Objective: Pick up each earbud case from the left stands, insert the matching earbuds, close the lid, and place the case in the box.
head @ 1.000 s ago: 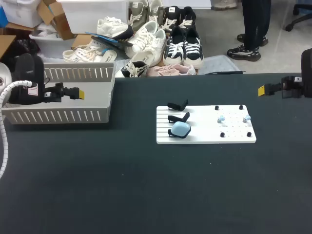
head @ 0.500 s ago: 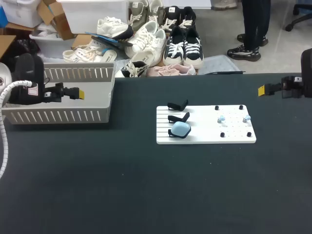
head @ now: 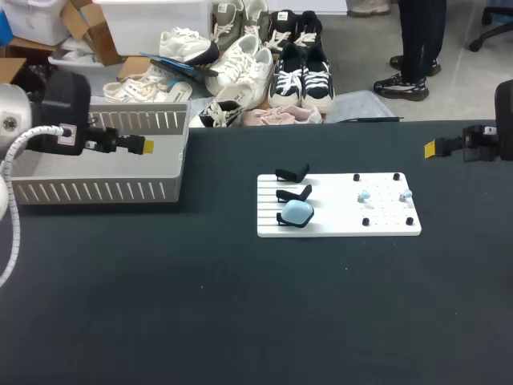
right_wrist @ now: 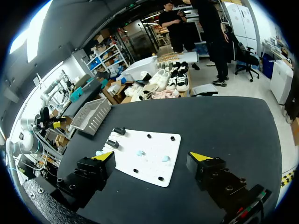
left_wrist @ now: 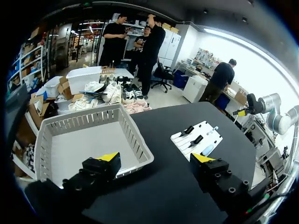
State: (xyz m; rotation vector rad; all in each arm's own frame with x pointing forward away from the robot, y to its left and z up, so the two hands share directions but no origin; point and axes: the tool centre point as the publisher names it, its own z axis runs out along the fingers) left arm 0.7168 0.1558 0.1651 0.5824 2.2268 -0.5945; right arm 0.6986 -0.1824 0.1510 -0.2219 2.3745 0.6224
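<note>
The blue case (head: 298, 212) sits on the front stand (head: 282, 218) at the board's (head: 385, 227) left end, to the right of the left gripper (head: 144, 146), which hangs wide open and empty over the box (head: 96, 191), while the right gripper (head: 430, 147), also open and empty, is by the table's far right edge.

The board (head: 337, 226) lies near the middle of the table (head: 240, 321), a little to the right. On its left part three stands (head: 292, 174) sit in a row from back to front, and the case (head: 297, 212) rests on the front one. On its right part two earbuds (head: 364, 196) lie side by side, apart, among pegs (head: 365, 222). The box (head: 96, 191) stands at the table's back left, well apart from the board. The left gripper (head: 140, 147) hangs over the box; the right gripper (head: 430, 147) is at the back right edge.
</note>
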